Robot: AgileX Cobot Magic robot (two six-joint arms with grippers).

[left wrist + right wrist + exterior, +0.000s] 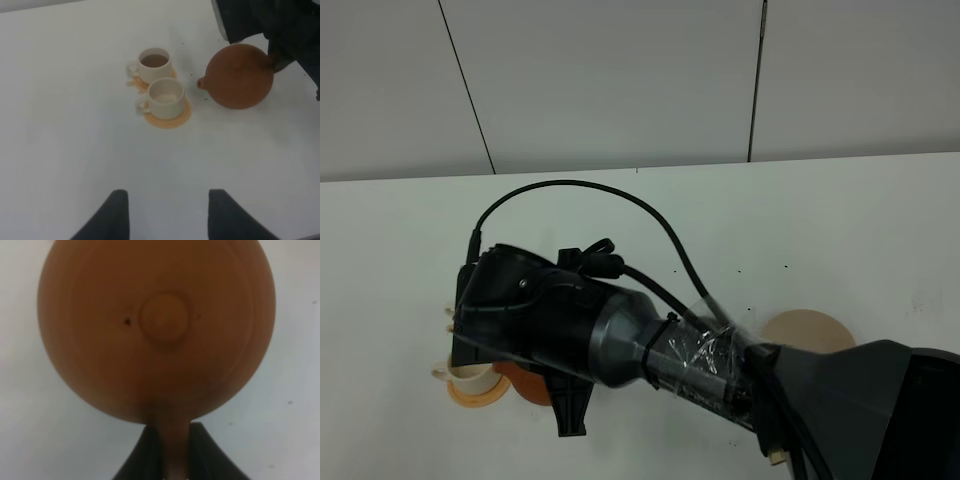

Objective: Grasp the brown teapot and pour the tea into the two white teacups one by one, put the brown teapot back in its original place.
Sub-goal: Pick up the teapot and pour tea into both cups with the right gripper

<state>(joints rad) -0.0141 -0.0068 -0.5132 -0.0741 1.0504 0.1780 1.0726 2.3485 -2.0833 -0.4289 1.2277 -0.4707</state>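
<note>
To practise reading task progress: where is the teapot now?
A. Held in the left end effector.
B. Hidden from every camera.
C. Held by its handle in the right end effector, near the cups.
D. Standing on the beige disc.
C: the right end effector grips the handle of the teapot, spout toward the cups; the beige disc is bare and the left end effector is open.

White table [840, 200], faintly speckled, below a pale wall [620, 80] of dark-seamed panels; two round orange coasters [173, 119].
</note>
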